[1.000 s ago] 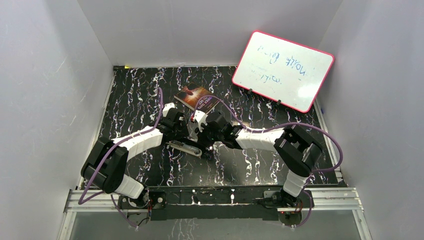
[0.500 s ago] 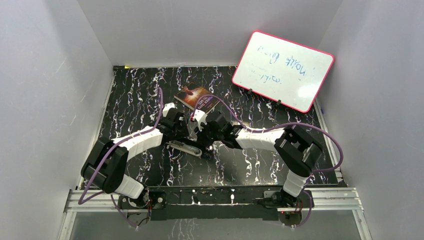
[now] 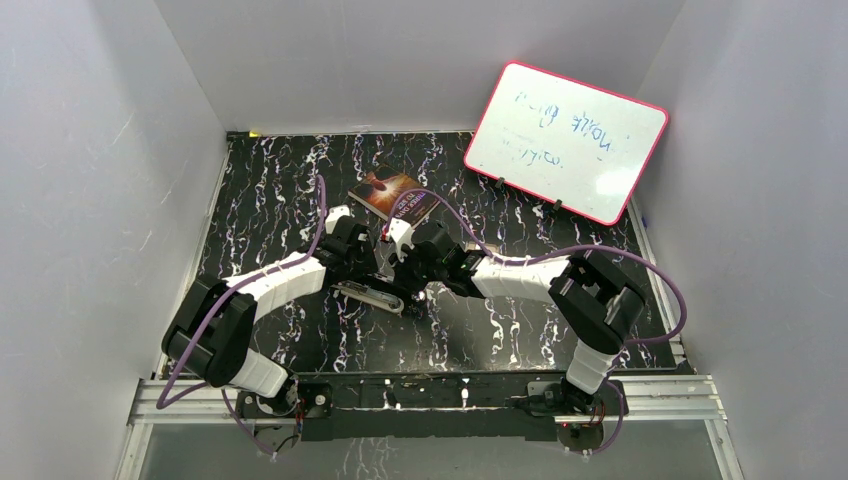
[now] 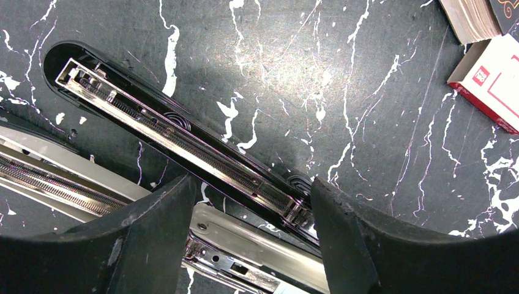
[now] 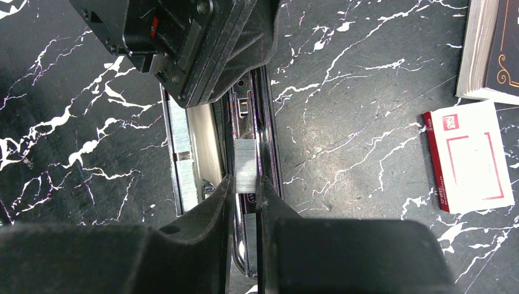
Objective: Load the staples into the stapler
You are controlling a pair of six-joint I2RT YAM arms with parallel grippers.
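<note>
Near the middle of the black, white-veined worktop (image 3: 270,180), between the two arms, the stapler (image 5: 269,122) lies splayed open with its chrome channel facing up. The right gripper (image 5: 246,184) has its fingers (image 5: 214,214) closed on the staples (image 5: 246,160), a short ribbed silver strip pinched by its long sides. In the right wrist view the strip's long axis runs straight up and down, in line with the channel and centred between its rails. One end sits between the fingertips and the other points away from the gripper, towards the left arm's black body at the far end of the stapler. Whether the strip already rests in the channel or hangs just above it I cannot tell. A flat silver arm of the stapler lies alongside on the left of that view. The left gripper (image 4: 252,214) straddles the end where the stapler's two arms meet, its fingers (image 4: 153,239) standing well apart on either side; whether they press on the stapler I cannot tell. In its view the black arm with the channel runs diagonally, its rounded tip at upper left. A white-and-red staple box (image 5: 471,156) lies flat near the stapler, just beside a dark paperback book (image 5: 489,49). A pink-rimmed whiteboard (image 3: 565,140) leans at the far right.
</note>
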